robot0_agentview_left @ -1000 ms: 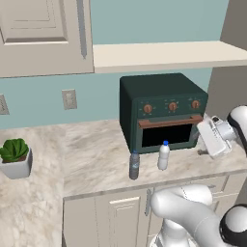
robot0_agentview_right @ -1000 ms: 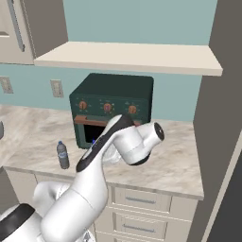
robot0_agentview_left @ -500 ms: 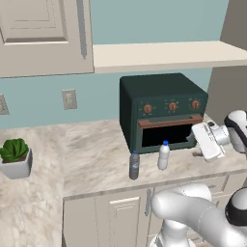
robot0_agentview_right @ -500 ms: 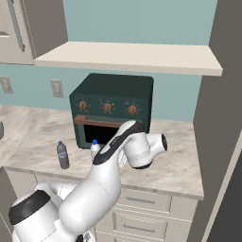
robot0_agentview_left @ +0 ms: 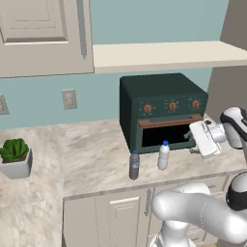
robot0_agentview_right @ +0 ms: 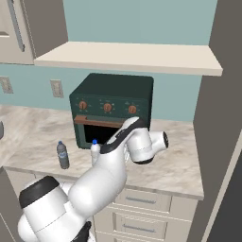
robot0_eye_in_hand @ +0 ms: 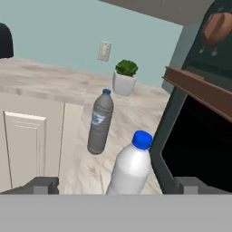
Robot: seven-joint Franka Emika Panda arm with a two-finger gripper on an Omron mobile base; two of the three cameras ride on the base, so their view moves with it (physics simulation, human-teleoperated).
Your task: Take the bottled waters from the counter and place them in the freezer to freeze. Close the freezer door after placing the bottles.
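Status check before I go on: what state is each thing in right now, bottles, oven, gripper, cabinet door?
Whitish plastic bottle with blue cap: upright on the beige marbled counter, capped, not gripped.
Darker grey translucent bottle: upright on the counter, capped, standing apart from the whitish one.
Dark green toaster oven: door shut.
Gripper: open, fingertips still short of the whitish bottle.
Cream upper cabinet door: shut.
Small potted plant: upright.

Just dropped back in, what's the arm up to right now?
The arm is reaching in from the right toward the whitish bottle, which stands on the counter in front of the dark green toaster oven. The tool is open, its tips still short of the bottle, nothing gripped. The grey bottle stands just beyond it, untouched. Both bottles are on the counter.
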